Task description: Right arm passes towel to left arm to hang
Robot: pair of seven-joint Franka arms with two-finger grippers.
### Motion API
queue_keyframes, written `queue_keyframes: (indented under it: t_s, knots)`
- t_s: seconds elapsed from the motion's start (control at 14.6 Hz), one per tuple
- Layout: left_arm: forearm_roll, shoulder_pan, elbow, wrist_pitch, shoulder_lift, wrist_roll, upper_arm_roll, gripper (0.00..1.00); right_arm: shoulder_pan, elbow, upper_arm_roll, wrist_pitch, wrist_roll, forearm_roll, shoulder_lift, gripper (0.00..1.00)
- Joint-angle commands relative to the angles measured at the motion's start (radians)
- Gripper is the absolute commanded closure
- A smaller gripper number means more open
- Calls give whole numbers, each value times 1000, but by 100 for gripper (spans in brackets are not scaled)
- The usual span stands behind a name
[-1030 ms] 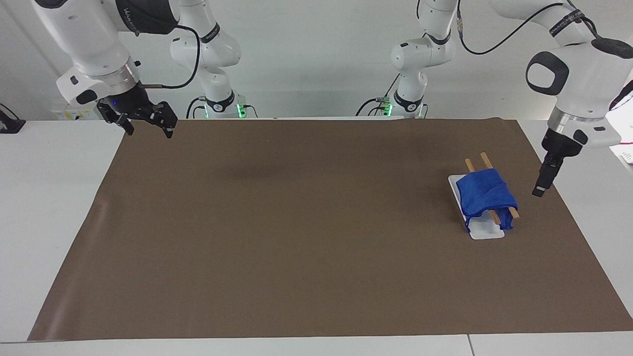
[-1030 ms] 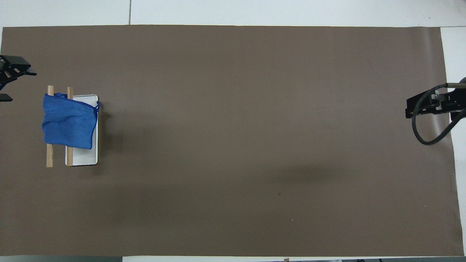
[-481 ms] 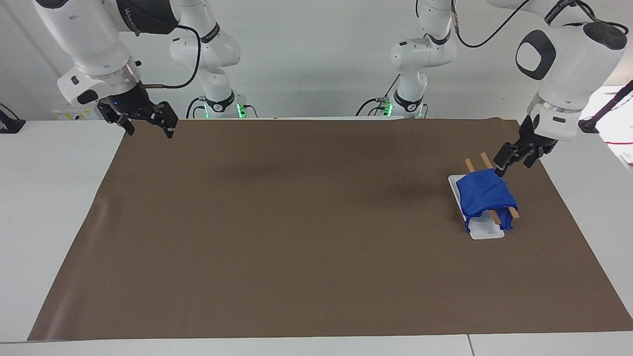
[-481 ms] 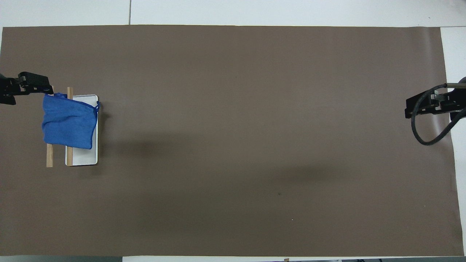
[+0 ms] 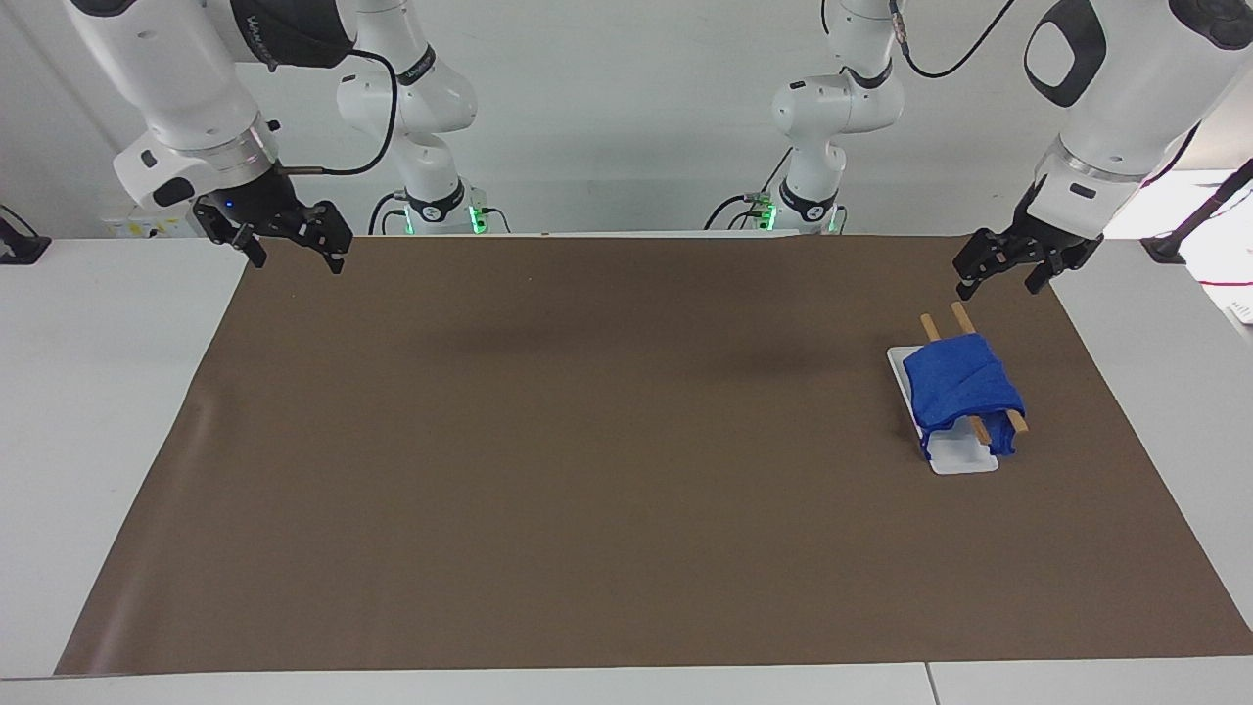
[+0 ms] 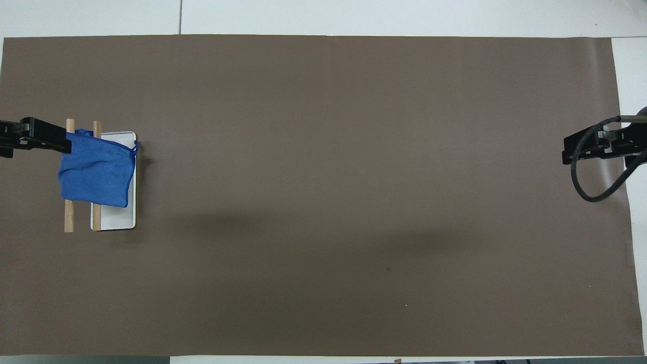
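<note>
the left gripper (image 5: 1006, 276) hangs in the air with its fingers spread and nothing between them. just below it and a little toward the table's middle, the towel (image 5: 961, 390) is draped over two wooden rails (image 5: 962, 316) of a small rack whose white base (image 5: 961, 458) sits on the brown mat (image 5: 587, 441). from overhead the gripper overlaps the rail ends, but the facing view shows it raised clear of them, not touching cloth or wood. far from this hand, at the other end of the table, the right gripper (image 5: 284, 235) waits over the mat's edge, fingers likewise apart and empty.

the towel looks soft, light and limp: it sags over the rails and one edge hangs down past them. it would probably fold and swing when lifted, and could slide off the smooth rails if tugged sideways. a pinch on a bunched edge or corner, gathering more than one layer, seems the surest hold. the hanging step appears done.
</note>
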Motion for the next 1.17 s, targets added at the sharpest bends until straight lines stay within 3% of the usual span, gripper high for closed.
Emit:
queue_keyframes:
  t_s: [0.0,0.21,1.1]
  knots:
    - [-25,-5,14,-36,6,63,0,0,-8,-22,6,12,16,18,-20,0]
    - [-26,-7,-32,-22,-16,86,0,0,-7,-22,6,14,17,18,-20,0]
    - [-51,-36,-35,-53,-33,90,-2,0,-7,-21,8,14,17,18,-20,0]
